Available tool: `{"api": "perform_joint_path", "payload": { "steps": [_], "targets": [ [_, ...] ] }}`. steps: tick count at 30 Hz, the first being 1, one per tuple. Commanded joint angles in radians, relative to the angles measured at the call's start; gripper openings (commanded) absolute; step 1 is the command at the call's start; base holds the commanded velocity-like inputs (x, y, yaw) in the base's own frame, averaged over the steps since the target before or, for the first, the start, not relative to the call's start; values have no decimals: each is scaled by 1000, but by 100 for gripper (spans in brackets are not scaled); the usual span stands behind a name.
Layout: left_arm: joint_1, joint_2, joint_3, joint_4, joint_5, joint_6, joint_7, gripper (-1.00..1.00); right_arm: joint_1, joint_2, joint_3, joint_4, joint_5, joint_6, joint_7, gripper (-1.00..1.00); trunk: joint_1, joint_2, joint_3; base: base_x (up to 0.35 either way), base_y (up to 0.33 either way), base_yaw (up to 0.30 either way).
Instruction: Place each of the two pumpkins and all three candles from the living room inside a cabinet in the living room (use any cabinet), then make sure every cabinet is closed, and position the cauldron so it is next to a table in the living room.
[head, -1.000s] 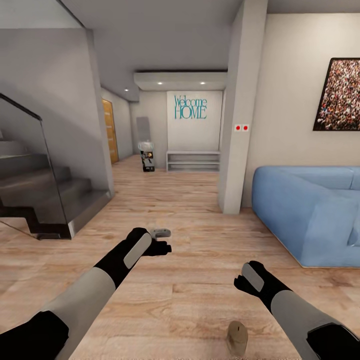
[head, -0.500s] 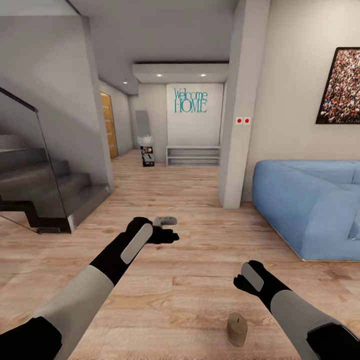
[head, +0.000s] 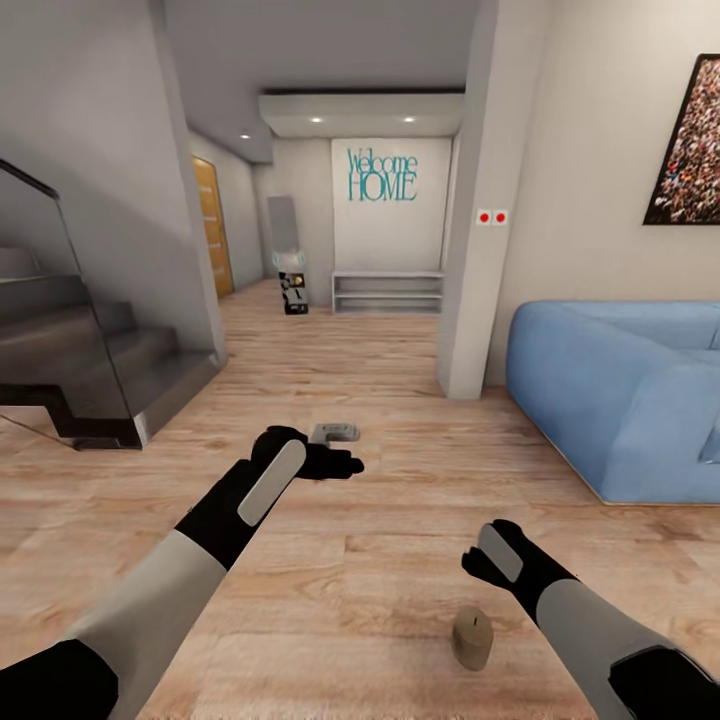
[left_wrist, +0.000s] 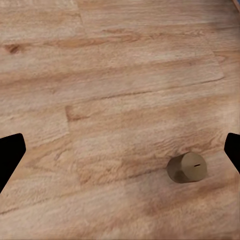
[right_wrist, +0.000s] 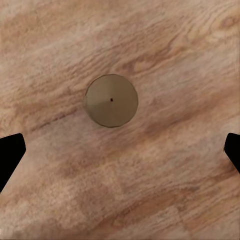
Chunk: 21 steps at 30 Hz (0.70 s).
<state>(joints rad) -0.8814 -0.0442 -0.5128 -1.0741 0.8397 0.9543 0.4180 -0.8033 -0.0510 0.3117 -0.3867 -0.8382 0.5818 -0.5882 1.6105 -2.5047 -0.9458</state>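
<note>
A single candle (head: 471, 637) stands upright on the wood-plank floor (head: 380, 560) at about 5 o'clock in the head view, a stubby tan-olive cylinder just below and beside the right end effector (head: 478, 563), not touching it. That end effector hangs over the floor with nothing in it; in the right wrist view its two dark fingertips (right_wrist: 10, 152) sit at opposite edges of the picture — spread wide — and the candle (right_wrist: 110, 100) shows top-on between them, its small wick a dot at the centre. The left end effector (head: 340, 466) reaches forward near the middle of the head view, well apart from the candle and toward 10 o'clock from it. It holds nothing either: in the left wrist view its fingertips (left_wrist: 11, 155) also stand wide apart at the frame's edges, and the candle (left_wrist: 187, 167) lies between them on the boards, nearer one finger than the other. The small grey flat piece at the far side of the left end effector is part of it. A blue sofa (head: 620, 390) fills 3 o'clock, dark stairs (head: 80, 370) with a glass rail sit at 9 o'clock, and a teal "Welcome HOME" sign (head: 382, 175) hangs down the hallway at 12 o'clock.
</note>
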Motion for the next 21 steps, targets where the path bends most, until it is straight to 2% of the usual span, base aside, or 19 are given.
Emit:
{"api": "perform_joint_path", "payload": {
  "steps": [1,12,21],
  "targets": [
    [-1,0,-1,-2,10,2,11,100,-1,1,9,-3,-8,4,-7,100,0,-1,-5,0,0,0],
    [-1,0,-1,-3,10,2,12,100,-1,11,12,-6,-8,4,-6,100,5,-3,-48,0,0,0],
    [-1,0,-1,-1,11,3,12,100,-1,12,12,-6,-9,4,-6,100,5,-3,-48,0,0,0]
  ]
}}
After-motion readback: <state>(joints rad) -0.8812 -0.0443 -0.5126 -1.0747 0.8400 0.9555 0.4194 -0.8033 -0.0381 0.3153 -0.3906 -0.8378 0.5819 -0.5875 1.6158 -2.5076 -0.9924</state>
